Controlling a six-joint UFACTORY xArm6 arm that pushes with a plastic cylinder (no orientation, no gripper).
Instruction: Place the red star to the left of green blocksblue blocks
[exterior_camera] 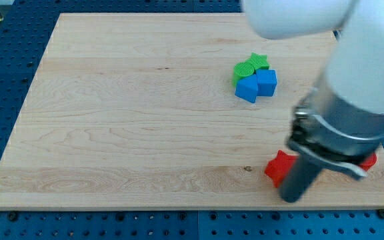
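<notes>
A red star (279,167) lies near the view's bottom right of the wooden board (132,120), partly hidden by my rod. My tip (290,198) touches the board just right of and below the red star, against its edge. A cluster sits in the upper right: a green star (259,62) and a green round block (244,70) at the top, with two blue blocks, one at lower left (247,88) and one at right (267,81), pressed against them. The cluster is far above the red star.
Another red block (369,160) peeks out behind the arm at the board's right edge. The arm's white and grey body (359,87) covers the view's right side. A blue pegboard (5,73) surrounds the board.
</notes>
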